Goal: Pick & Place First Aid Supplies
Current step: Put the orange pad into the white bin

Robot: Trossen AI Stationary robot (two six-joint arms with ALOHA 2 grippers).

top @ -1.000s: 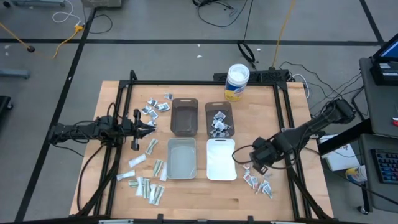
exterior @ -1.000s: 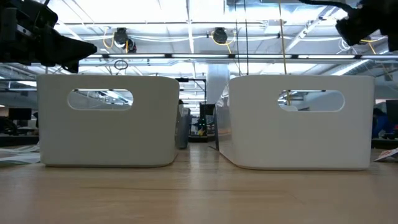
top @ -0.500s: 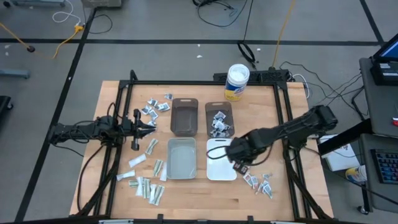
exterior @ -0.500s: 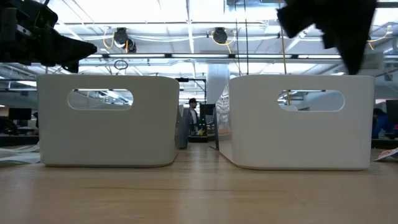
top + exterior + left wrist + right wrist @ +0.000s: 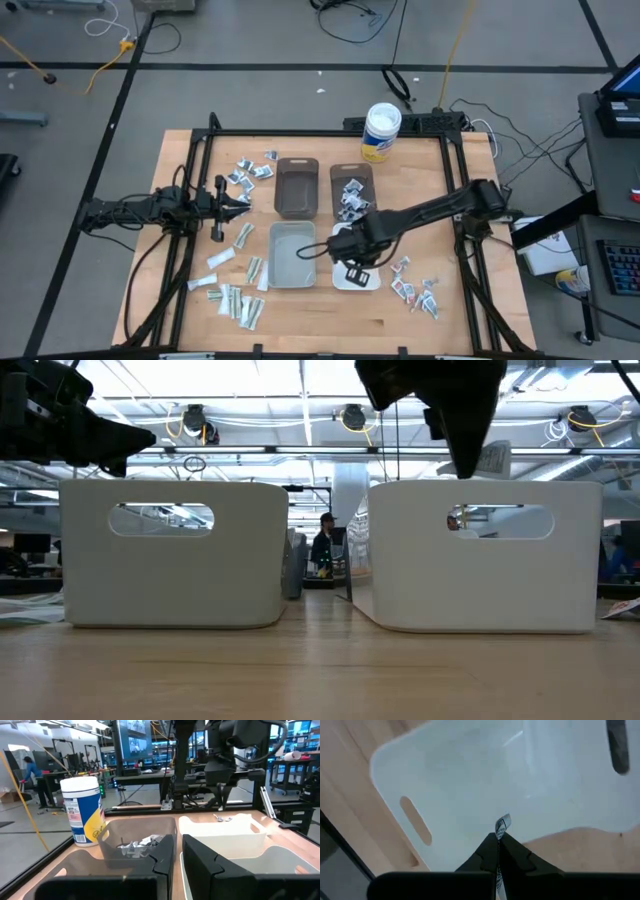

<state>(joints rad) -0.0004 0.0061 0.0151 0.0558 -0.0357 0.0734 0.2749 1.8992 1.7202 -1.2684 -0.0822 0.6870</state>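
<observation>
Since a second ago, the right arm has been swung from the table's right edge inward, and its right gripper [image 5: 350, 262] is now held over the white rectangular plastic bin [image 5: 366, 281] in the front row. In the right wrist view its two dark fingers [image 5: 512, 855] are seen pressed together on a small flat sealed packet [image 5: 502, 825], white with dark print, whose end sticks out just past the fingertips above the bin's bare white floor. More small sealed packets with red marks [image 5: 415, 292] lie scattered on the wooden table [image 5: 480, 300] just right of that bin; others are piled in the brown translucent bin [image 5: 352, 192] behind it. Longer pale strip packets [image 5: 240, 300] lie near the left front. The left gripper [image 5: 243, 199] is parked at the left side, beside the empty brown bin behind the grey one, fingers nearly shut, holding nothing visible.
</observation>
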